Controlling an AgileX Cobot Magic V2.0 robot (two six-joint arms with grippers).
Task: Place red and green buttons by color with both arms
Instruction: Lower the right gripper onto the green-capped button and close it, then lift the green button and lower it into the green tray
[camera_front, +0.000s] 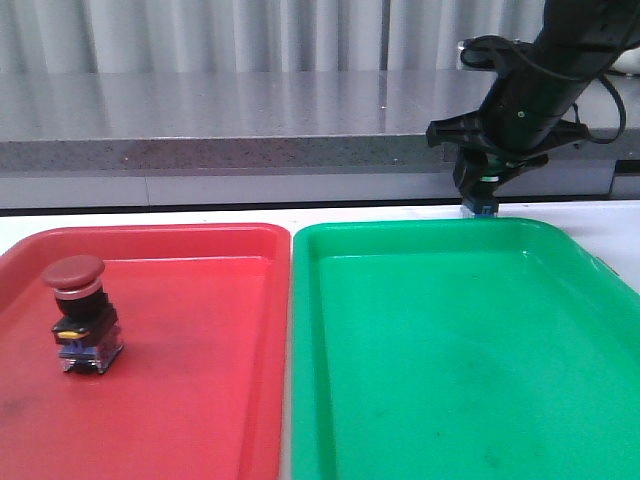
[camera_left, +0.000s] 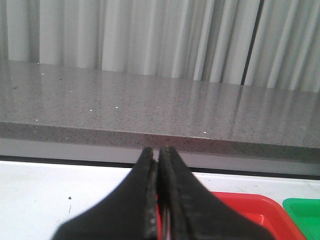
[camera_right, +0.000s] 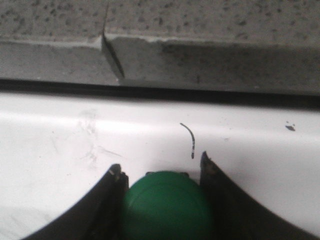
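Jaws of the right gripper (camera_right: 162, 200) press against both sides of the green-capped push-button switch (camera_right: 167, 207), whose black and blue base shows just behind the far rim of the glossy green plastic tray (camera_front: 460, 330); in the front view I cannot tell whether the base rests on the white table (camera_front: 150, 218) or hangs just above it. The left gripper (camera_left: 160, 200) has its jaws pressed together on nothing, over the near corner of the glossy red plastic tray (camera_front: 190, 340). By my judgement half the sorting is done: the dark red mushroom-capped push-button switch (camera_front: 80, 310) stands upright in the red tray's left part, apart from the rim, and the green one has not yet reached its tray. What is left seems to be carrying it over the rim and setting it down. The two trays lie side by side, almost touching, on the scuffed white surface, which carries a dark curved mark; behind runs a grey speckled stone ledge (camera_left: 150, 110), then pale pleated curtains (camera_left: 150, 35)
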